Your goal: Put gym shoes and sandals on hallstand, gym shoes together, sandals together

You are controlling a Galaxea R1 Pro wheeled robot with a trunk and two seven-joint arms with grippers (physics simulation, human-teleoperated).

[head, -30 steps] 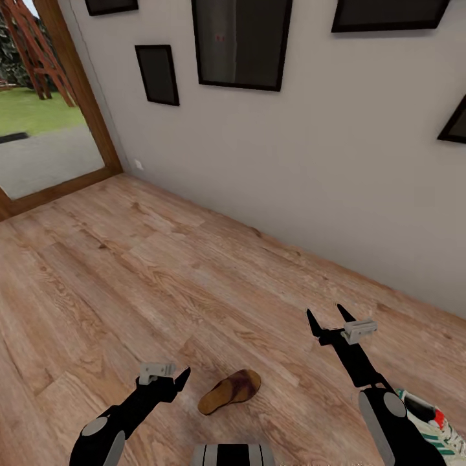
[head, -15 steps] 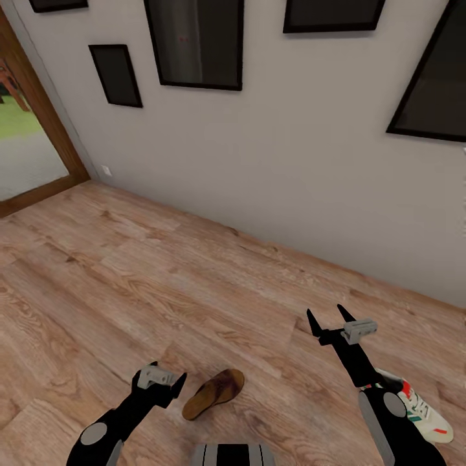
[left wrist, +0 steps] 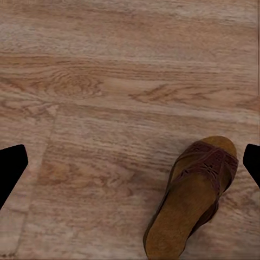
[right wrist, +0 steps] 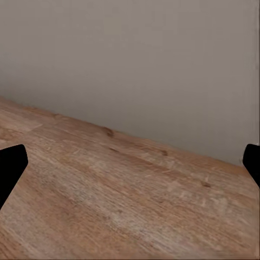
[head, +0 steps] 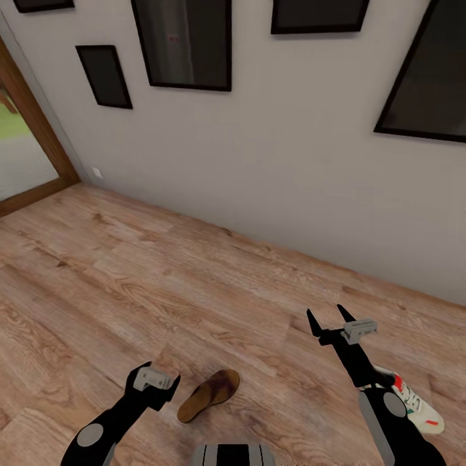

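On the corridor floor (head: 194, 285), a sandal (head: 208, 395) lies beside the wide-open, empty left gripper (left wrist: 130, 162).

Sneaker (head: 414, 408) partly hidden behind right arm; heel end covered, only toe and laces show. Sandal (left wrist: 192, 197) heel cut off by left wrist view's edge. Left gripper (head: 154, 383) fingers point down, tips not visible in head view. Wall frames (head: 421, 71) cropped at top and right edges. Doorway (head: 26, 149) cut off at left.

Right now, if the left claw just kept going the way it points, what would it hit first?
Probably bare wood floor: the open left gripper faces down at it, with the brown sandal lying off toward one finger.
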